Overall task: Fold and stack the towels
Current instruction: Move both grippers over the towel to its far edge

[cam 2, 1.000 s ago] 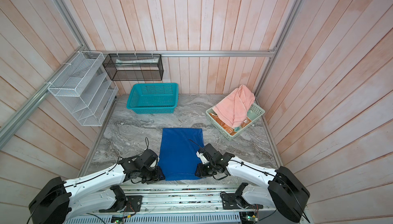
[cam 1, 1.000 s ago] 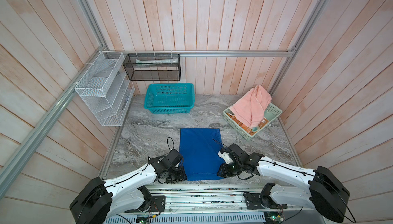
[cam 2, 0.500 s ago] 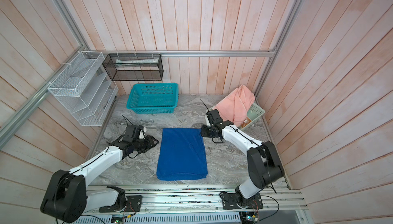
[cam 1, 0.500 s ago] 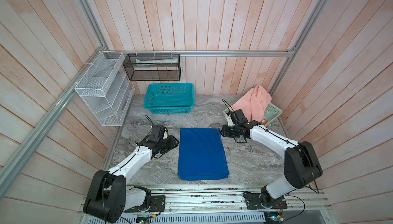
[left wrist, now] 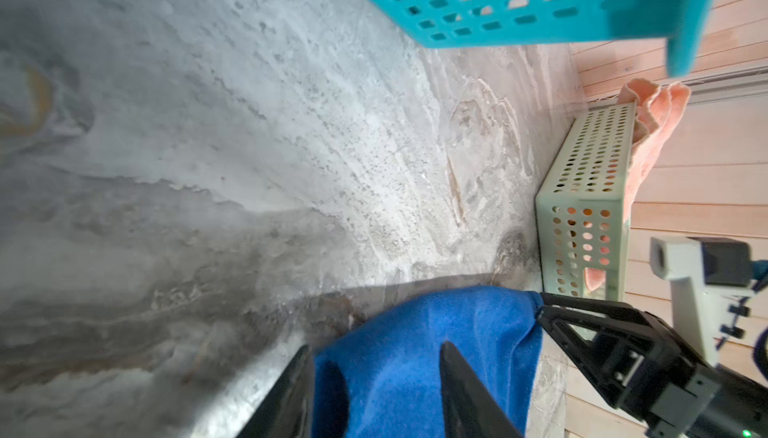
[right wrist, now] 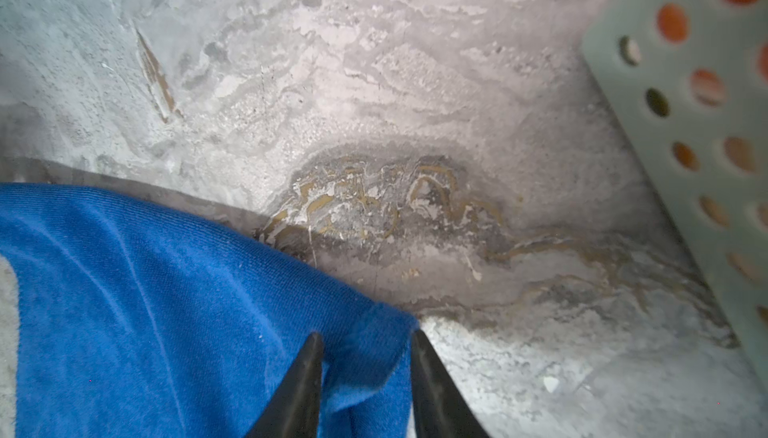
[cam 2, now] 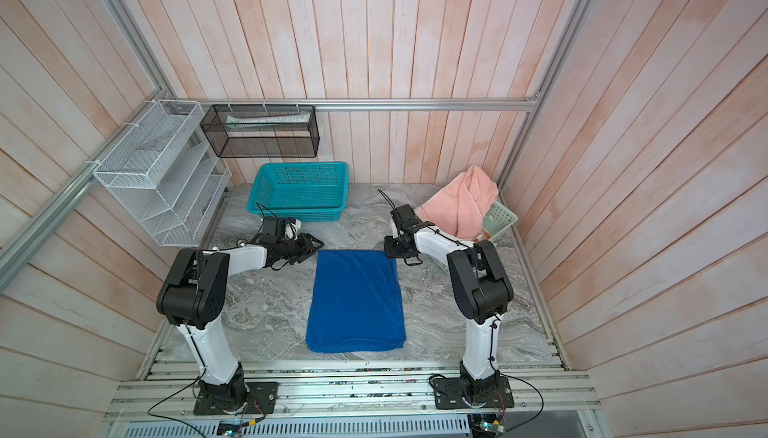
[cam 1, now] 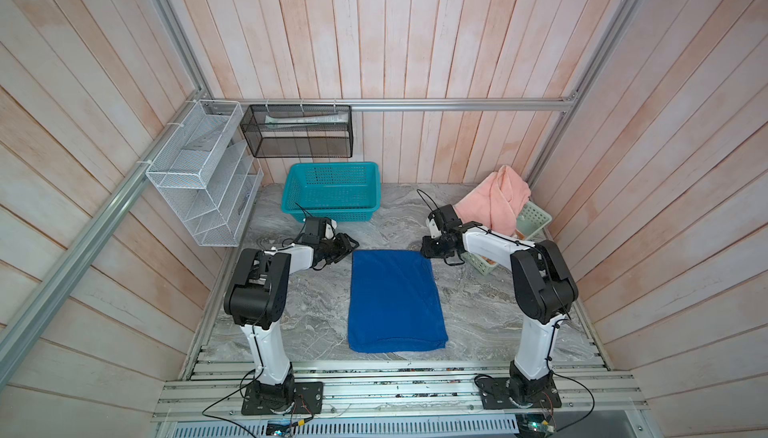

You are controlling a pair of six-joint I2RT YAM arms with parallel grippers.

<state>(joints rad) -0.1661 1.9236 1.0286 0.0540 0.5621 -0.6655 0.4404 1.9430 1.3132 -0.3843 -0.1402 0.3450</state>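
Towel: plain royal blue, folded flat (rounded fold nearest), rectangular.

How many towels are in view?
2: blue towel on the table, pink towel draped over the green tray. Orange cloth shows through its holes; more may be hidden.

Readable text, labels, brands, numbers, signs: none that I can make out in any of my views.
Pale flat packet in the black wire basket on the back wall: any print on it is too small for me to read.
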